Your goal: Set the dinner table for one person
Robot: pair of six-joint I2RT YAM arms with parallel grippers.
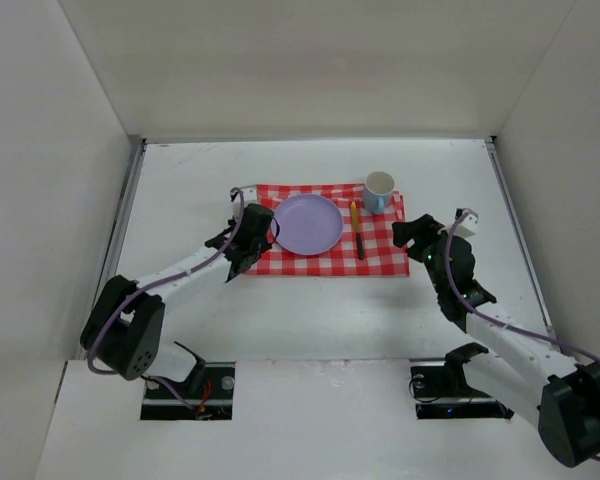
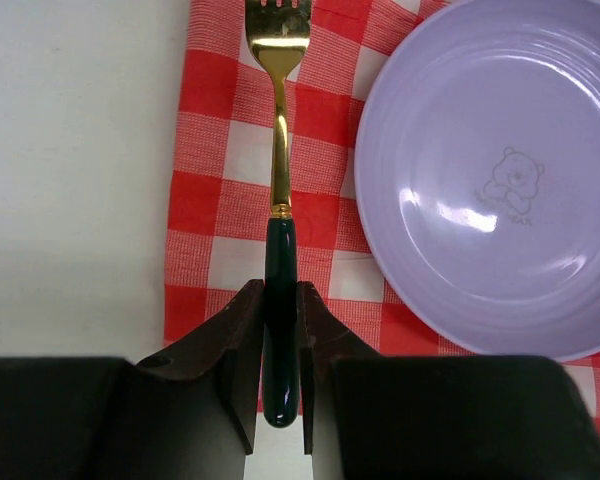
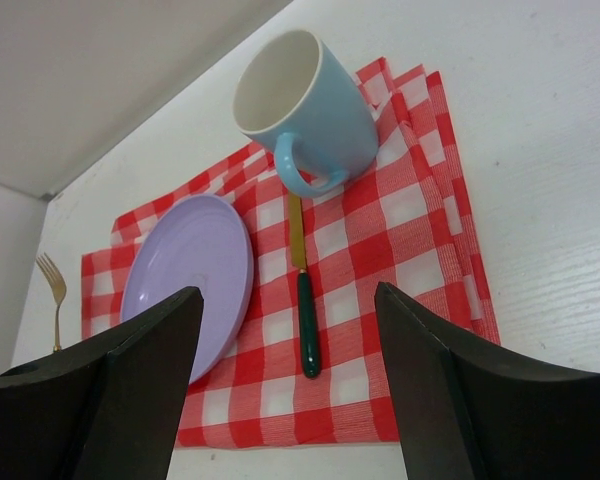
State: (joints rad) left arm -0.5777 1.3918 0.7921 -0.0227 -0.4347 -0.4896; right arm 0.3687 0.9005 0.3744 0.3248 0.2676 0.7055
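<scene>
- Your left gripper [image 2: 278, 298] is closed on the fork [image 2: 279, 150] handle, over the checked cloth [image 2: 215, 205], beside the plate [image 2: 500, 180].
- Your right gripper [image 3: 288, 296] is wide open, holding nothing.

A lab test booth: plain white panels [image 1: 50, 150] wall in the white tabletop [image 1: 310, 315].

The left arm's black two-finger gripper [image 2: 280, 300] pinches a gold, green-handled fork [image 2: 279, 150]; the right arm's black gripper [image 3: 288, 295] hangs spread wide.
</scene>
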